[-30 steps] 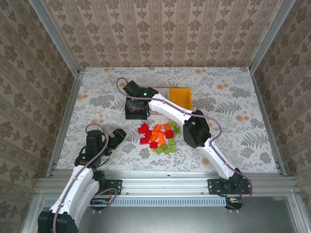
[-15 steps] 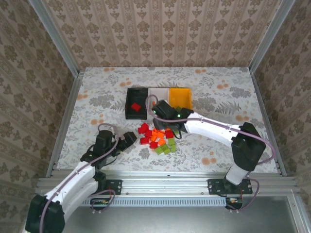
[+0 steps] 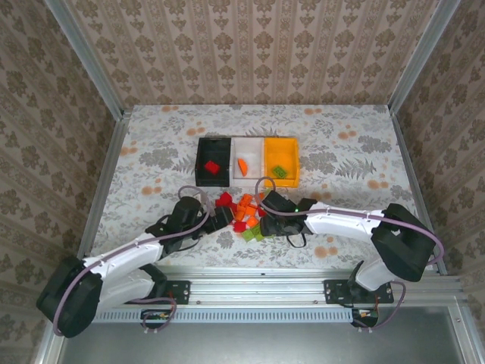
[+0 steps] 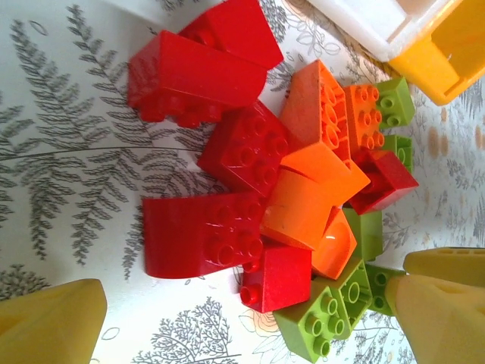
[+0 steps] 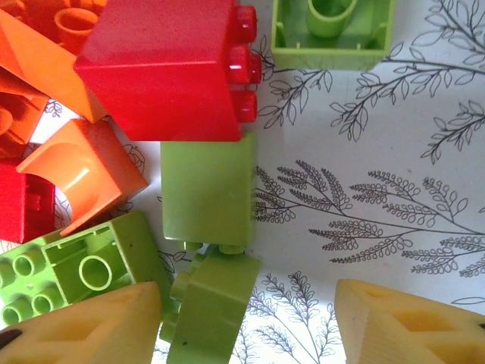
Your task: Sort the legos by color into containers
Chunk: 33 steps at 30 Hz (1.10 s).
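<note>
Legos (image 3: 244, 214) and containers (image 3: 248, 139) sit mid-desk (image 3: 356, 159), with patterned walls standing well back on three sides, so there is open surface to the left, right and far side of the work.

Both arms reach low from the near edge and meet at the pile from opposite flanks: the left arm (image 3: 136, 250) comes in from the left and the right arm (image 3: 341, 221) from the right. This splits the heap between them but leaves their tips near each other, which I judge to be the tightest spot.

The three bins stand joined in a row just beyond the pile, so a carry would be short. The black bin (image 3: 214, 140) holds a red brick (image 3: 211, 167), the white bin (image 3: 248, 141) an orange piece (image 3: 242, 165), and the orange-yellow bin (image 3: 281, 143) a green one (image 3: 280, 171). Most of the sorting remains.

The heap is tightly packed, with bricks touching and overlapping, so its free edges are the easy pickings.

The left fingers (image 4: 53, 326) are spread wide apart and empty, bracketing the red side of the pile (image 4: 204, 231).

The right fingers (image 5: 409, 326) are also apart. A light-green brick (image 5: 212, 315) at the pile's rim lies between them, touching one finger but not clamped, with bare desk on its other side.
</note>
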{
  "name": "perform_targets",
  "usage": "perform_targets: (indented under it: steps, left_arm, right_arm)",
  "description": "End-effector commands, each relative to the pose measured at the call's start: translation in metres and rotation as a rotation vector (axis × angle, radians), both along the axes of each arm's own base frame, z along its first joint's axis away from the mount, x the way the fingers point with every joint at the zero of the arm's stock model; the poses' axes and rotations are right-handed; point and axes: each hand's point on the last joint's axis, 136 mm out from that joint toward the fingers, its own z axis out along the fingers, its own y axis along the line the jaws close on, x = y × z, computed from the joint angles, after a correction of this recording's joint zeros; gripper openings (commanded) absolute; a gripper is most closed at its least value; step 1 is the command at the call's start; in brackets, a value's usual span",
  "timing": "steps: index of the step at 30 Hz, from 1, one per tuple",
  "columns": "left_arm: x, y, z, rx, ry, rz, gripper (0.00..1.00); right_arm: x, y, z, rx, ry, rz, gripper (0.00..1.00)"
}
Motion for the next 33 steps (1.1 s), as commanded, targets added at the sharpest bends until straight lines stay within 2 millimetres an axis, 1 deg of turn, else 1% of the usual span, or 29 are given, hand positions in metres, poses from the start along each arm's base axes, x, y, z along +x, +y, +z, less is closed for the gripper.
perform_targets:
  steps: [1,5,7,10,14,18,22,25,28,30,33]
  left_arm:
    - [0.008,-0.004,0.009,0.003,-0.036,0.018,1.00]
    - [0.006,0.003,0.005,0.002,-0.034,0.058,1.00]
    - [0.004,0.007,0.007,0.007,-0.040,0.071,1.00]
    - [0.003,0.013,0.010,0.012,-0.055,0.086,1.00]
    - [0.002,0.019,0.015,0.018,-0.073,0.102,1.00]
    - [0.001,0.023,0.016,0.015,-0.083,0.116,1.00]
    - [-0.002,0.026,0.012,0.019,-0.074,0.121,1.00]
    - [-0.003,0.028,0.009,0.021,-0.070,0.123,1.00]
    - [-0.003,0.029,0.009,0.027,-0.071,0.126,1.00]
    - [-0.004,0.028,0.011,0.024,-0.074,0.121,1.00]
    - [-0.003,0.029,0.015,0.025,-0.084,0.120,1.00]
  right_arm:
    - [0.002,0.011,0.001,0.064,0.003,-0.026,0.60]
    - [0.002,0.003,-0.007,0.021,0.003,-0.034,0.48]
    - [0.002,0.002,-0.007,0.013,0.000,-0.025,0.44]
    - [0.000,0.001,-0.009,0.010,0.011,-0.024,0.42]
    - [-0.005,0.000,-0.016,0.013,0.032,-0.026,0.42]
    - [-0.004,0.000,-0.016,0.015,0.027,-0.027,0.40]
    - [-0.004,-0.001,-0.016,0.006,0.022,-0.027,0.31]
    - [-0.003,-0.001,-0.013,0.011,0.013,-0.028,0.25]
    - [-0.001,-0.006,-0.006,0.008,-0.011,-0.040,0.23]
    - [0.001,-0.010,0.002,0.001,-0.041,-0.052,0.23]
    - [0.010,-0.017,0.020,-0.020,-0.098,-0.054,0.24]
